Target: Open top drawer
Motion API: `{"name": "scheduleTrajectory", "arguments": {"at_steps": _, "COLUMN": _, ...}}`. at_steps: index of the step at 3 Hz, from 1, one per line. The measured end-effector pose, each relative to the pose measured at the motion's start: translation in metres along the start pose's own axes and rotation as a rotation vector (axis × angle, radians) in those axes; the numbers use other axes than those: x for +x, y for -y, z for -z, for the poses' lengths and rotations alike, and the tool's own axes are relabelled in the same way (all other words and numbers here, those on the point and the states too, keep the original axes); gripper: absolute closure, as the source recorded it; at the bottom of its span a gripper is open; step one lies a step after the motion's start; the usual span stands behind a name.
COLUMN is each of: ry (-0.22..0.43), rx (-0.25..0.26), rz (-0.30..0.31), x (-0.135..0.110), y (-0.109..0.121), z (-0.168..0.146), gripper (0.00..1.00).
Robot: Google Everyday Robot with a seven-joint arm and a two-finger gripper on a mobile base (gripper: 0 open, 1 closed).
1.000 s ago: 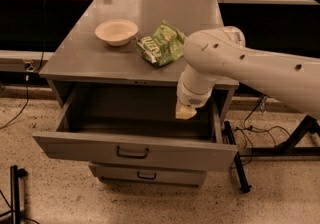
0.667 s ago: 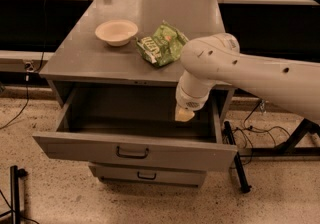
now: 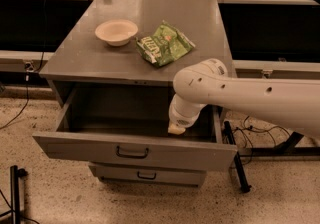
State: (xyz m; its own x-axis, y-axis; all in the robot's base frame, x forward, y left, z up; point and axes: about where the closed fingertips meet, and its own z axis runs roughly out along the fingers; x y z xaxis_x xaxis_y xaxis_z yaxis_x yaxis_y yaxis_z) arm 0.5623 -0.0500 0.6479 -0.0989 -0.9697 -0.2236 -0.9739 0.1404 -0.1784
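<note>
The top drawer (image 3: 75, 148) is a wide grey metal drawer, pulled far out from under the cabinet top, with a small dark bar handle (image 3: 132, 153) at the centre of its front. Its inside looks empty. My white arm reaches in from the right. My gripper (image 3: 176, 128) hangs down inside the drawer's right half, just behind the front panel and right of the handle. It touches nothing that I can see.
On the grey cabinet top (image 3: 85, 58) sit a cream bowl (image 3: 116, 31) and a green snack bag (image 3: 164, 43). A lower drawer front (image 3: 147, 174) shows below, slightly out. A black stand (image 3: 16, 193) is at the lower left; cables and a table leg (image 3: 237, 160) lie to the right.
My arm's elbow has swung slightly left and lower over the drawer's right side. The gripper has moved lower into the drawer. The drawer has not visibly moved.
</note>
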Motion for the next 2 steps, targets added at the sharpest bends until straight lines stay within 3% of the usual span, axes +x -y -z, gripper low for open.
{"name": "scheduleTrajectory", "arguments": {"at_steps": 1, "ry": 0.059, "rx": -0.034, "rz": -0.018, "x": -0.011, "y": -0.017, "z": -0.022, "gripper": 1.0}}
{"name": "scheduleTrajectory", "arguments": {"at_steps": 2, "ry": 0.148, "rx": -0.078, "rz": 0.013, "x": -0.027, "y": -0.031, "z": -0.027, "gripper": 1.0}}
